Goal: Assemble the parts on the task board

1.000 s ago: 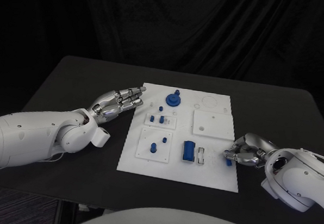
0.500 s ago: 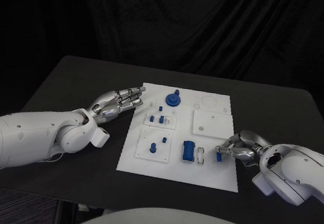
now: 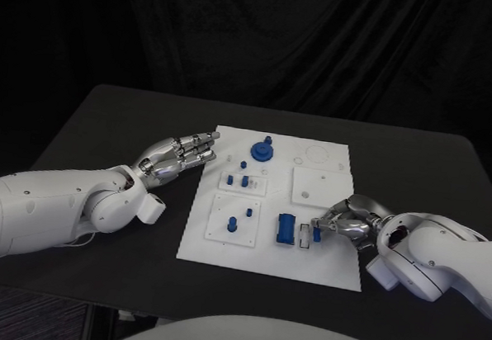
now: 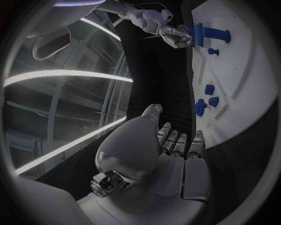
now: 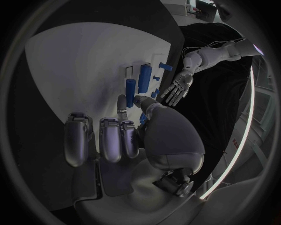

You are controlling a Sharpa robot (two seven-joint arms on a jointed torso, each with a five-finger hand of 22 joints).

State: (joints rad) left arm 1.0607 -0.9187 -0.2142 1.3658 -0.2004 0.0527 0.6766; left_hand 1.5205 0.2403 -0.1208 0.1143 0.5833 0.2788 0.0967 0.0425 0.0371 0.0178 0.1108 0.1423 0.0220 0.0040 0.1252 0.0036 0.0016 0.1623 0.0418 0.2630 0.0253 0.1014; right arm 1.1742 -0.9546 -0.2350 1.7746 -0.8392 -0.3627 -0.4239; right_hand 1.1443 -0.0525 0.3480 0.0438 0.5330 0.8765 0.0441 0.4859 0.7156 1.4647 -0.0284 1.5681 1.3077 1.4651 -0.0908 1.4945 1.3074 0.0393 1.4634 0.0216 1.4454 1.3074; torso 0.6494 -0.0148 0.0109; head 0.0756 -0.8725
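The room is dark, with black all around. Light comes from above and makes the white task board the brightest thing. The black surface looks dull, with no glare. The silver left hand shines a little. Both wrist views are round and bend straight edges into curves, most at the rim. Long white light strips glow there. The rim fades into blurry dark

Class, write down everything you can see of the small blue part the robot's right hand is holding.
The blue part is a short, smooth cylinder, plastic by its look. The right hand pinches it, roughly level, over the white task board, close beside the larger blue block. Whether it touches the board cannot be told.
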